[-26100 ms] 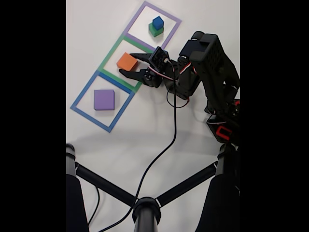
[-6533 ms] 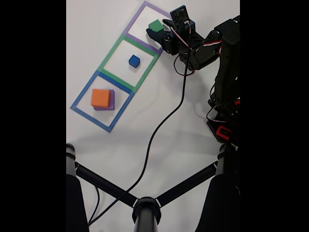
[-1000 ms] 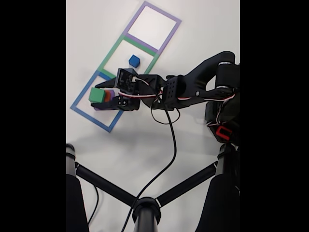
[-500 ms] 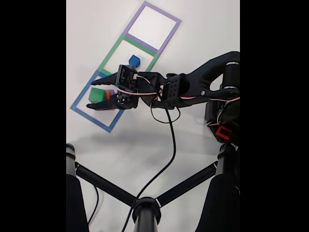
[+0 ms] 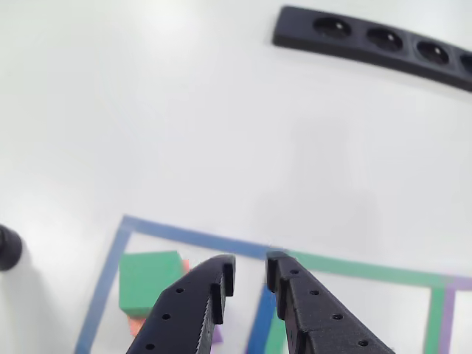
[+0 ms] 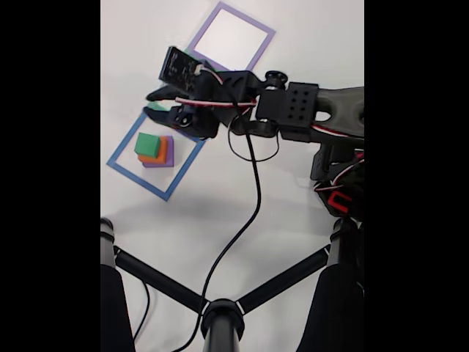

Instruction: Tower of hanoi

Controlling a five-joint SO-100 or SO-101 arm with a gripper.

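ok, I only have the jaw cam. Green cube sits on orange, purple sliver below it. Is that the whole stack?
Observer: Yes. In the fixed view it is three high: purple cube at the bottom, orange cube on it, green cube on top, all inside the blue-framed square.
Operator: Are the jaws touching it?
Observer: No. They hang apart from the stack, over the neighbouring green-framed square, holding nothing.

No text, label, brand or number can be read anywhere — not on the white table (image 6: 220, 205), nor on the black power strip (image 5: 369, 37) lying on it.
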